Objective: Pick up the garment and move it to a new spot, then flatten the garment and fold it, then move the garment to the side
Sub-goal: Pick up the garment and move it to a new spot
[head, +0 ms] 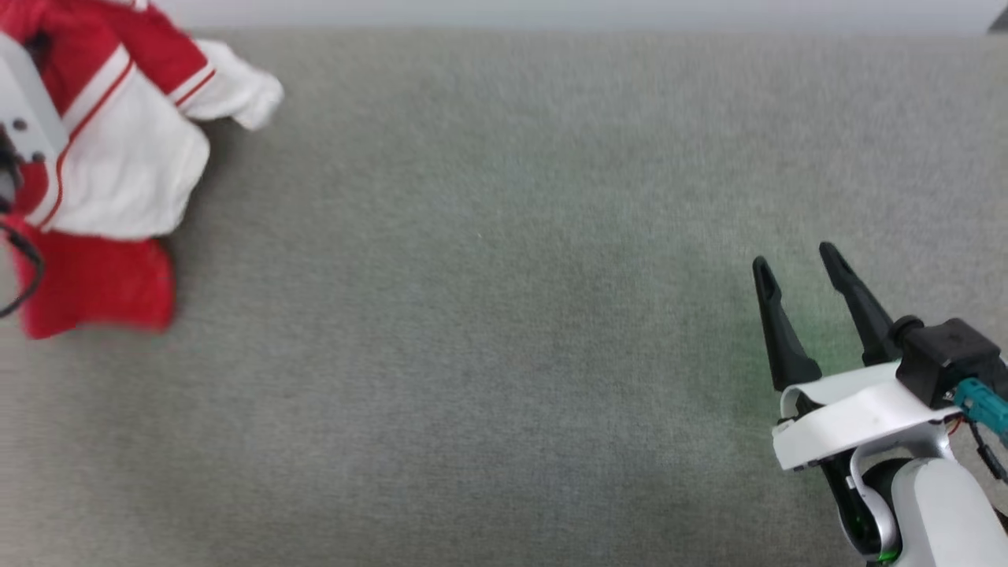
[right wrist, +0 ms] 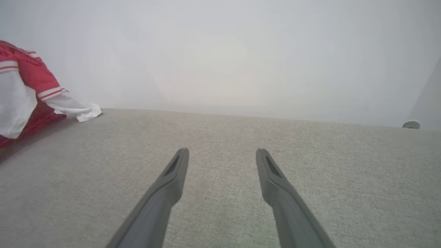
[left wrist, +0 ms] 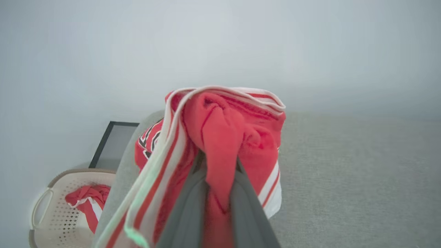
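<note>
Furthest left, off the edge of the grey fabric surface [head: 504,331], the left wrist view shows a pale perforated basket [left wrist: 69,171] on the floor with a red-and-white cloth [left wrist: 90,201] bundled inside. A dark-framed panel [left wrist: 113,141] leans against the wall just behind it. Neither falls inside the head camera's frame.

The garment [head: 118,157] is bunched at the far left of the surface. Red body cloth hangs lowest, a white sleeve panel with red stripe trim lies over it, and a white sleeve end reaches out to the right near the far edge. The pale housing of the left arm [head: 24,110] covers part of the garment at the picture's left border.

Seen close up, the left gripper [left wrist: 220,162] has its jaws pinched on a twisted fold of the garment's red cloth (the fold rises between the two fingers and spills over them). Striped trim drapes down the left side. A bit of black, white-outlined lettering peeks out behind it, which the head view does not give.

The middle of the surface lies bare between the garment and the right gripper [head: 794,257], which sits well apart at the near right. Its jaws are spread wide with nothing between them. Its own camera looks low across the cloth to the pale wall [right wrist: 220,51], with the sleeve end touching the surface at far left and a small round object [right wrist: 411,124] at far right.
</note>
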Robot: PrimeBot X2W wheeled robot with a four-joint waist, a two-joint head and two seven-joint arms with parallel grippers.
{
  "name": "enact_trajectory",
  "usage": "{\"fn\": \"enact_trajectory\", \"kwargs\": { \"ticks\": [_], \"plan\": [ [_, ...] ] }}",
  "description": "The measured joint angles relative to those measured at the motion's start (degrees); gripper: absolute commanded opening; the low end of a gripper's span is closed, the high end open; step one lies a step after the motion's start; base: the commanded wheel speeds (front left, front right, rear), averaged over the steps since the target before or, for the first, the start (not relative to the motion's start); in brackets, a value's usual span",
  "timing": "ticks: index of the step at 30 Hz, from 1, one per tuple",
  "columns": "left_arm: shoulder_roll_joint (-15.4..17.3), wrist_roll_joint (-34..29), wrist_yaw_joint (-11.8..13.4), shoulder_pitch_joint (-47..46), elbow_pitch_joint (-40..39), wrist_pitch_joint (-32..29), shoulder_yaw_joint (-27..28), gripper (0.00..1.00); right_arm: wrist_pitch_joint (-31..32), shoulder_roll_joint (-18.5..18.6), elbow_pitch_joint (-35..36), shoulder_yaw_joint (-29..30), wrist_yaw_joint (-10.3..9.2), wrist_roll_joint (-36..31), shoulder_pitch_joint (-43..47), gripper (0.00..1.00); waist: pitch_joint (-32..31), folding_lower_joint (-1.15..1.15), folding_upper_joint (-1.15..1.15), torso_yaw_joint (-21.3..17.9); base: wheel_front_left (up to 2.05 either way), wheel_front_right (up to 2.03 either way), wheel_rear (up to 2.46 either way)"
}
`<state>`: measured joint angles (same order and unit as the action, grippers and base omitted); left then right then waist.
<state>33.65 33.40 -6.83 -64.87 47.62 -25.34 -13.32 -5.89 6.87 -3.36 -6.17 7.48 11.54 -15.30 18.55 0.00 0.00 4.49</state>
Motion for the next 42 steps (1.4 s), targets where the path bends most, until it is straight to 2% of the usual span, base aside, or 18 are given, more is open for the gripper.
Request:
{"fn": "enact_trajectory", "kwargs": {
  "ticks": [8, 18, 23, 31, 36, 42],
  "plan": [
    [0.25, -1.78, 0.01, -1.82, -8.49, -1.41, -2.61, 0.0, -0.69, -0.94, -1.14, 0.48, 0.0, 0.37, 1.84, 1.0, -7.15, 0.0, 0.0, 1.49, 0.0, 0.0, 0.0],
    [-0.18, -0.54, 1.99, 0.64, -23.04, -9.16, -4.3, 0.0, -1.23, -2.08, -1.51, 3.26, 0.0, -0.09, 4.19, 1.0, -13.9, 0.0, 0.0, 0.78, 0.0, 0.0, 0.0],
    [-0.76, 1.4, 4.43, 5.49, -31.28, -14.92, -5.17, 0.0, -1.42, -2.01, -1.56, 5.99, 0.0, -1.09, 5.23, 1.0, -15.28, 0.0, 0.0, -2.01, 0.0, 0.0, 0.0],
    [-2.74, 2.36, 8.36, 11.52, -43.35, -20.75, -8.08, 0.0, -1.41, -1.75, -2.04, 10.72, 0.0, -2.01, 7.09, 1.0, -16.37, 0.01, 0.0, -7.83, 0.0, 0.0, 0.0],
    [-4.76, 2.43, 9.87, 13.95, -47.11, -22.69, -10.55, 0.0, -1.67, -2.03, -2.42, 12.72, 0.0, -2.52, 8.0, 1.0, -16.4, 0.0, 0.0, -11.45, 0.0, 0.0, 0.0],
    [-7.35, 3.27, 10.36, 18.85, -46.77, -23.53, -13.86, 0.0, -2.1, -2.98, -3.27, 13.05, 0.0, -2.61, 9.01, 1.0, -15.57, 0.0, 0.0, -15.2, 0.0, 0.0, 0.0]
  ]
}}
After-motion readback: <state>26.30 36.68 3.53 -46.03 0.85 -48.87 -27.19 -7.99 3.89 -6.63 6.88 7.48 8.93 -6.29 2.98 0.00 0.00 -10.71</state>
